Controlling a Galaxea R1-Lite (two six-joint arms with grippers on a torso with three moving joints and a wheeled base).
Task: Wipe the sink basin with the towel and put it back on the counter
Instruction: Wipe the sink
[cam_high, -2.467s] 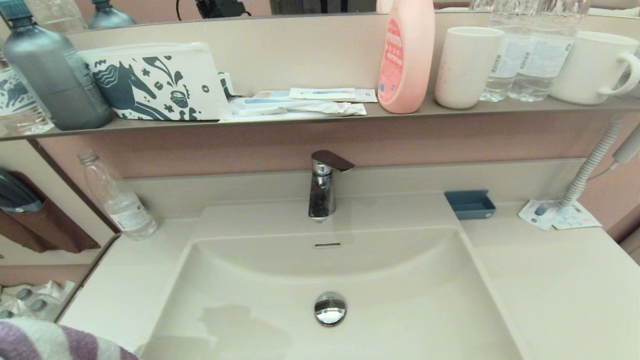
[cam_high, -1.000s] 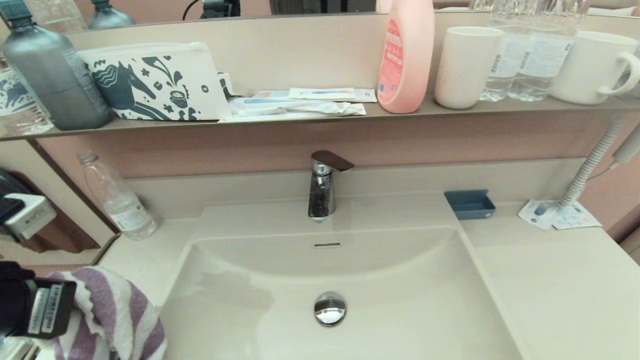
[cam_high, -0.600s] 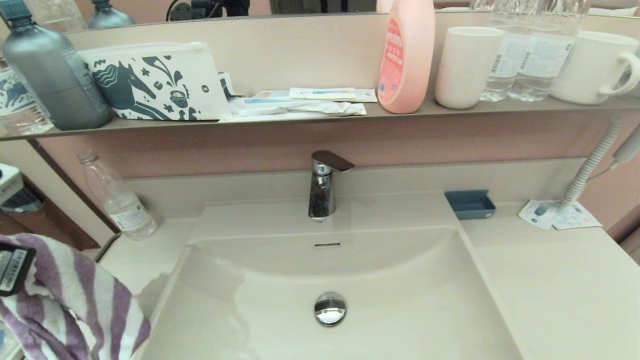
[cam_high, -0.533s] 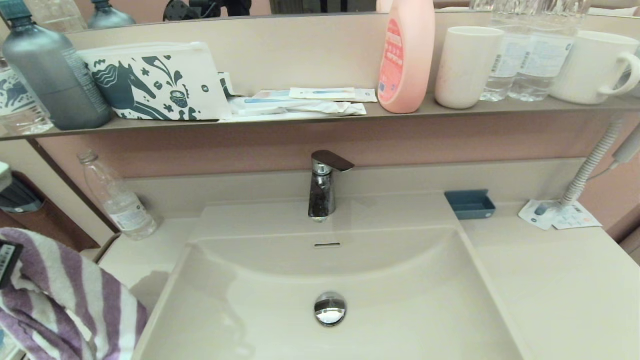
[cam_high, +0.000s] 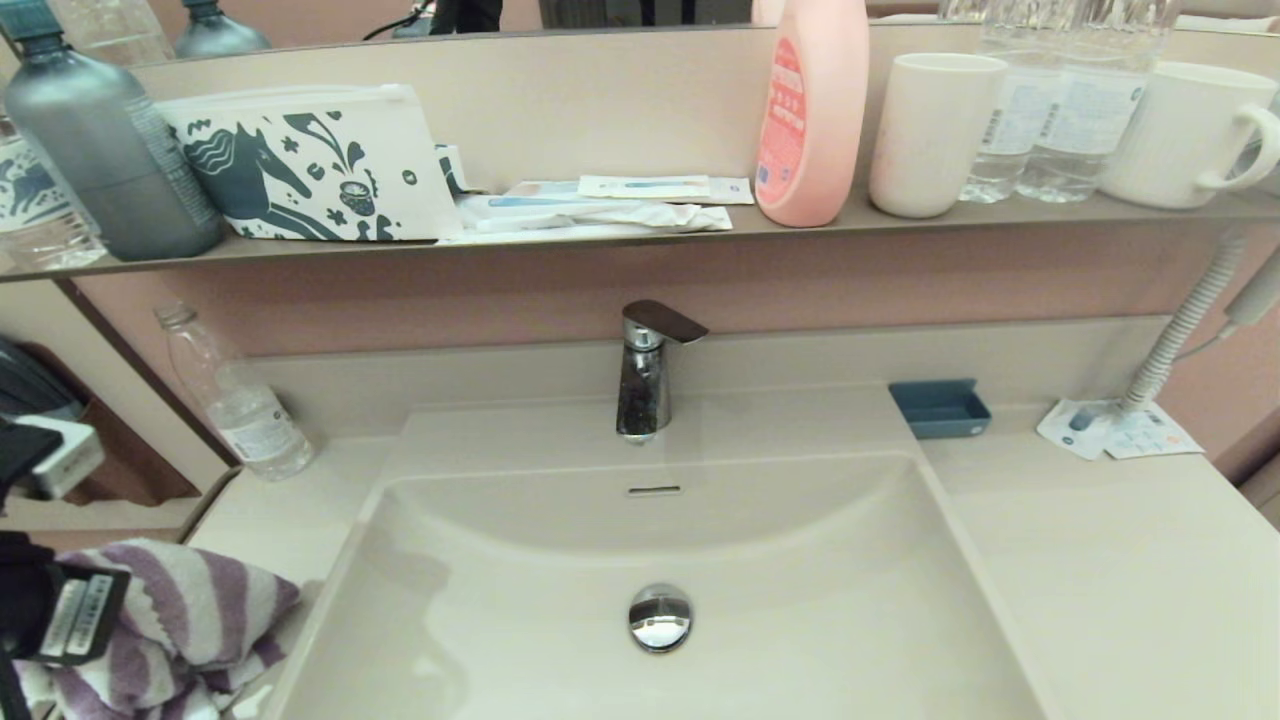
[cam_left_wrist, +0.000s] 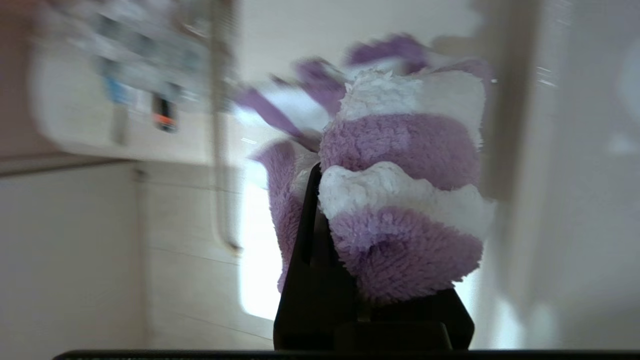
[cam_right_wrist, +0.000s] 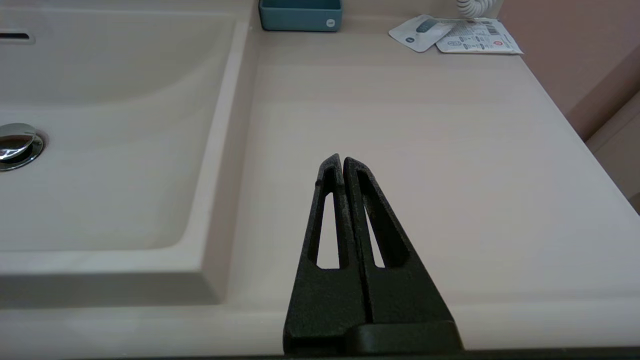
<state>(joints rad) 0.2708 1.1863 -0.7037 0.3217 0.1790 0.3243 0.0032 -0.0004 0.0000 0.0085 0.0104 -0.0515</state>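
The purple and white striped towel (cam_high: 175, 625) hangs bunched at the near left corner of the counter (cam_high: 270, 520), beside the sink basin (cam_high: 560, 600). My left gripper (cam_left_wrist: 325, 195) is shut on the towel (cam_left_wrist: 400, 200); one black finger shows, the other is hidden by the cloth. In the head view only the left arm's black wrist shows, at the left edge. The basin holds a chrome drain plug (cam_high: 660, 616) and an overflow slot (cam_high: 655, 490). My right gripper (cam_right_wrist: 342, 162) is shut and empty above the counter (cam_right_wrist: 400, 125), to the right of the basin (cam_right_wrist: 100, 150); the head view does not show it.
A chrome faucet (cam_high: 648, 370) stands behind the basin. A clear bottle (cam_high: 235, 400) is at the back left, a blue dish (cam_high: 940, 408) and packets (cam_high: 1115, 430) at the back right. The shelf (cam_high: 640, 235) carries bottles, cups and a horse-print pouch (cam_high: 310, 165).
The towel rose in the left gripper from the near left corner, swung up and spread, then dropped lower and bunched again beside the basin's left rim.
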